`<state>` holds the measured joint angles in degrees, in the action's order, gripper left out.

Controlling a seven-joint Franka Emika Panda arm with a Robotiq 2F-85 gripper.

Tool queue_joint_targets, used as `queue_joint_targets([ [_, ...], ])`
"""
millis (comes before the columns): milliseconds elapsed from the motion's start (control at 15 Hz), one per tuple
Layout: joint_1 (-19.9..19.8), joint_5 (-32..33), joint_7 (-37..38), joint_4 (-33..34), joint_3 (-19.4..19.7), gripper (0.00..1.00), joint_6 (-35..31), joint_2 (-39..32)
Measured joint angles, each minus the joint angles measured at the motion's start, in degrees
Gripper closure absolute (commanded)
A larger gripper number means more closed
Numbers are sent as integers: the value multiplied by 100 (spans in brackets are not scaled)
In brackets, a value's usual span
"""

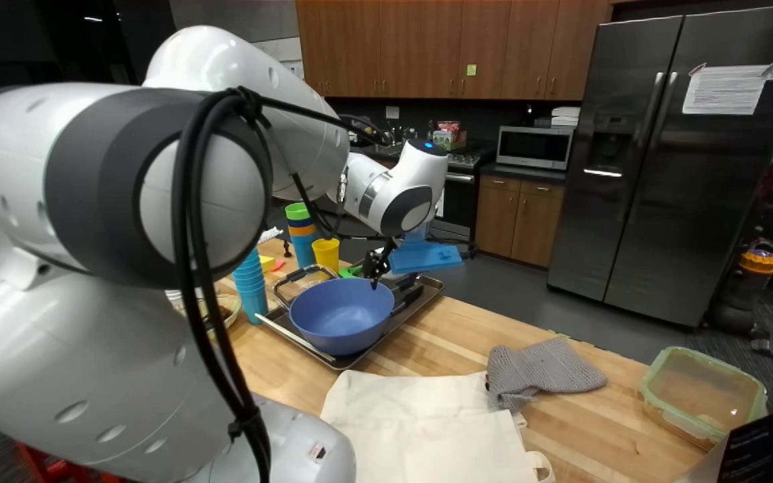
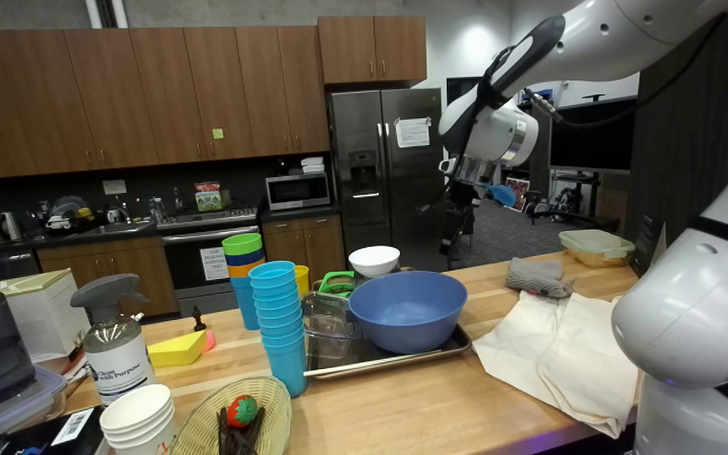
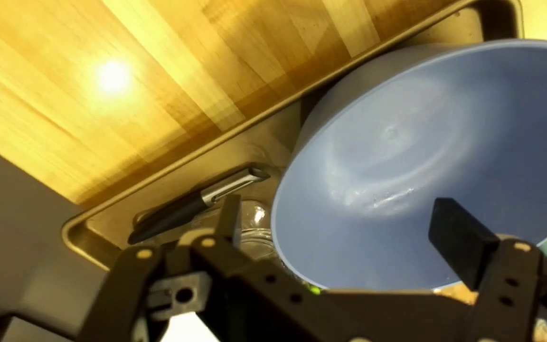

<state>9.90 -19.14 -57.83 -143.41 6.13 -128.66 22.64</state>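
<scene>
No grip has been made: the claw (image 3: 337, 209) stands wide, with nothing held between its fingers (image 3: 463, 242). The blue bowl (image 3: 397, 142) sits mouth up in the metal tray (image 3: 268, 133), and the claw is at its far rim; in the wrist view one finger shows outside the rim and the other over the hollow. Whether either touches, I cannot tell. Judging by how things lie, the work is at the reaching stage: the bowl unlifted, a closed hold not yet made. Beside the bowl in the tray lies a black-handled utensil (image 3: 228, 183).

The wooden surface (image 2: 364, 417) carries much else. Left of the tray stands a stack of blue cups (image 2: 282, 335), with a basket (image 2: 275, 404) nearer and, farther left, a spray bottle (image 2: 121, 360) and a yellow block (image 2: 175, 352). To the right lie a cream cloth (image 2: 572, 354), a grey cloth (image 2: 538, 276) and a lidded box (image 2: 596, 248).

On the far side of the room, both exterior views show brown cupboards (image 1: 450, 47), a steel fridge (image 1: 655, 194) and a microwave (image 1: 534, 147).
</scene>
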Motion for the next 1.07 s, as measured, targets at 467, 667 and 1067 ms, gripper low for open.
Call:
queue_joint_targets([
  [467, -13, -507, 1925, -106, -221, 0, -637, 0],
  [667, -15, -505, 2896, -161, -314, 0, -887, 0],
  [1067, -2, -511, 4292, -166, -397, 0, -597, 2],
])
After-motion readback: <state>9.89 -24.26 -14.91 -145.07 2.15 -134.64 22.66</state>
